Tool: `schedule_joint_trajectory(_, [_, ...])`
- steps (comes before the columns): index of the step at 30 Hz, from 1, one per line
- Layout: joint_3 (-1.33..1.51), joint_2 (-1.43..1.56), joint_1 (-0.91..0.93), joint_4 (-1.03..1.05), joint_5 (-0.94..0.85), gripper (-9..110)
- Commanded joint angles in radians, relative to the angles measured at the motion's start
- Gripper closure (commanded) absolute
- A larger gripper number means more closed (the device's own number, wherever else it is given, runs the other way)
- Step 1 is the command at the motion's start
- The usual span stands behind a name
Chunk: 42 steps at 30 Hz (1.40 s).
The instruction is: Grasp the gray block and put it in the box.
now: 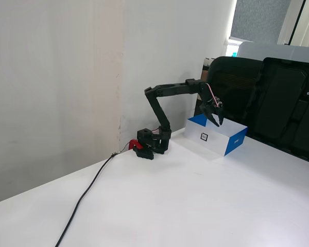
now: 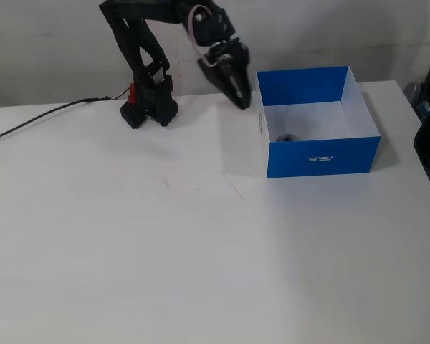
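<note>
On your left, a black cable [image 2: 36,120] runs across the smooth white worktop [image 2: 165,251] to the arm's base [image 2: 149,107], which carries a red part. The black arm [image 1: 167,92] reaches rightward. Your pincer [image 2: 240,97] points down beside the box's left wall, outside it; its jaws look nearly closed and hold nothing. The box [image 2: 322,159] is a shallow rectangular cardboard tray, blue outside, white inside, its long axis running left to right. The gray block [image 2: 288,137] rests inside, near the front-left corner; its orientation is too small to tell. A plain white wall [image 1: 56,77] and black chairs [image 1: 278,98] stand behind.
</note>
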Motion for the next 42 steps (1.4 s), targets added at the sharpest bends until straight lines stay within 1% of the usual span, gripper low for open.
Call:
schedule_joint_trajectory(1, [0.000,0.112,-0.118,0.017,0.000,101])
schedule_joint_trajectory(6, [0.020,0.196,-0.308,0.041,-0.006,101])
schedule_joint_trajectory(12, [0.094,0.253,-0.511,0.015,-0.009,101])
schedule_joint_trajectory(18, [0.250,0.330,-0.704,-0.071,-0.009,101])
schedule_joint_trajectory(22, [0.324,0.348,-0.790,-0.129,-0.023,101])
schedule_joint_trajectory(29, [0.526,0.388,-0.839,-0.272,-0.067,101])
schedule_joint_trajectory(35, [0.721,0.433,-0.830,-0.422,-0.094,101])
schedule_joint_trajectory(42, [0.847,0.451,-0.802,-0.509,-0.098,101])
